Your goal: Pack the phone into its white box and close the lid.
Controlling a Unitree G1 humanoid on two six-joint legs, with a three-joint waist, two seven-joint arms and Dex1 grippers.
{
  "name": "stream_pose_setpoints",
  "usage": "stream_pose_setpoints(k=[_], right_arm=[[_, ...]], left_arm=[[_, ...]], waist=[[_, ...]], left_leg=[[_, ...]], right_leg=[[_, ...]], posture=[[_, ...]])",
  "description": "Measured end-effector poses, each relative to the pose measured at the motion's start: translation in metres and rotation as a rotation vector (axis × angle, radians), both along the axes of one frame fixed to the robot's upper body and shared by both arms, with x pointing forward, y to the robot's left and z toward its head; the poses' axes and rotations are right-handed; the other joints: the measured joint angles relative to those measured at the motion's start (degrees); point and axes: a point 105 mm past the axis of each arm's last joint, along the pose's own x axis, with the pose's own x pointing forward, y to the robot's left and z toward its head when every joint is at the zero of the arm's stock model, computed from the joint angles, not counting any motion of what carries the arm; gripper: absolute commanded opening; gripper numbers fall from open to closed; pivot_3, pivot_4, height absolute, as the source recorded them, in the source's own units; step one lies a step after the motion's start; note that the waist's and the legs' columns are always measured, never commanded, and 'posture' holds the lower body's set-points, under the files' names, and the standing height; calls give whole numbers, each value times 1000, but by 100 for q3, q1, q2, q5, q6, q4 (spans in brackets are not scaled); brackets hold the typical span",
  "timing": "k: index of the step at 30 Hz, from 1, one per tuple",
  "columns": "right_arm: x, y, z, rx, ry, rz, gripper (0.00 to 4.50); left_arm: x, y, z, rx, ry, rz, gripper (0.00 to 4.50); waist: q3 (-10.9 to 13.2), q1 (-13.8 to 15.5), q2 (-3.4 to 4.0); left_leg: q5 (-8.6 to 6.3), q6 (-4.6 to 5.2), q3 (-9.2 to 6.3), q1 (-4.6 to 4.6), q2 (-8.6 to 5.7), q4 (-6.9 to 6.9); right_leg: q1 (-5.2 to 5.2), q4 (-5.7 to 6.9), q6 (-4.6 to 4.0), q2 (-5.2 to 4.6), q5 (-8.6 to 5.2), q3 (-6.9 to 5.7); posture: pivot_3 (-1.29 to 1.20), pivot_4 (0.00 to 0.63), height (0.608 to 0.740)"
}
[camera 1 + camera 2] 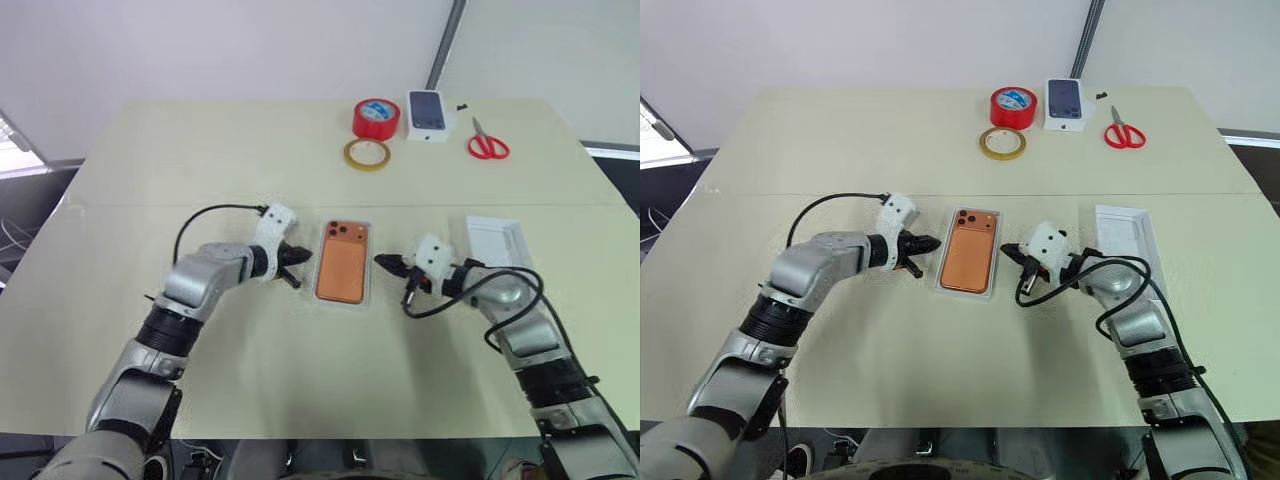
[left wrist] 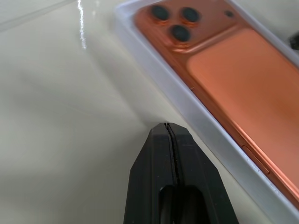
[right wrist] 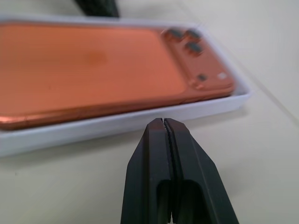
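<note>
Table first: I had the white box at centre w/ the phone already lying in it, long axis running away from me. Lid sat off to the right, just beyond the right gripper, so right arm was nearer for it. Left gripper flanked the box's other side. Both pincers were pinched fully closed, empty, tips near the rim.

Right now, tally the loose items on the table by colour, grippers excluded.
Orange: 1, the phone
White: 3, the white box, the lid, small printed box
Red: 2, red tape roll, scissors
Yellow: 1, yellow tape ring
Total: 7
</note>
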Motion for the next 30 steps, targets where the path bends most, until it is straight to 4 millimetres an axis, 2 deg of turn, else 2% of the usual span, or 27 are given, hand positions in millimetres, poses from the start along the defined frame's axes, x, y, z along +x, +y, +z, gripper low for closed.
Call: stream_pose_setpoints(k=[2,5,9,14,18,25,30], right_arm=[[3,0,-1,2,-5,-20,37],[4,-2,-1,-14,-6,-19,37],[2,-11,-1,-32,6,-23,37],[-3,-42,0,-88,32,-79,37],[-14,-61,2,-105,60,-116,37],[-42,-86,-2,-140,123,-174,37],[-48,-94,-1,-147,127,-202,37]], left_arm=[[0,-5,-2,1,-16,-37,21],[0,-17,-3,-83,46,-47,21],[-1,-25,-2,-91,90,-84,21],[-16,-57,-5,-163,200,-176,21],[-29,-77,-7,-188,253,-267,21],[-25,-107,-9,-185,239,-312,21],[-27,-116,-9,-185,241,-329,21]], waist=[[-4,11,6],[-6,46,9],[-6,50,9],[-6,182,10],[-6,178,10],[-5,180,8],[-5,176,8]], left_leg=[[-2,5,1,1,0,4],[-13,25,0,-3,-1,10],[-18,35,0,-3,-5,15],[-23,44,-1,-5,-9,18],[-23,43,-1,-9,-8,16],[-38,72,-2,1,-8,19],[-38,71,-3,2,-8,19]], right_leg=[[2,0,0,-1,0,0],[7,-1,0,-4,0,0],[12,-3,0,-7,0,0],[17,-8,1,-8,0,0],[14,-12,1,-7,-1,0],[29,-17,2,-5,-1,0],[30,-17,3,-4,-1,0]], posture=[[0,150,740],[0,150,740],[0,150,740],[0,150,740],[0,150,740],[0,150,740],[0,150,740]])
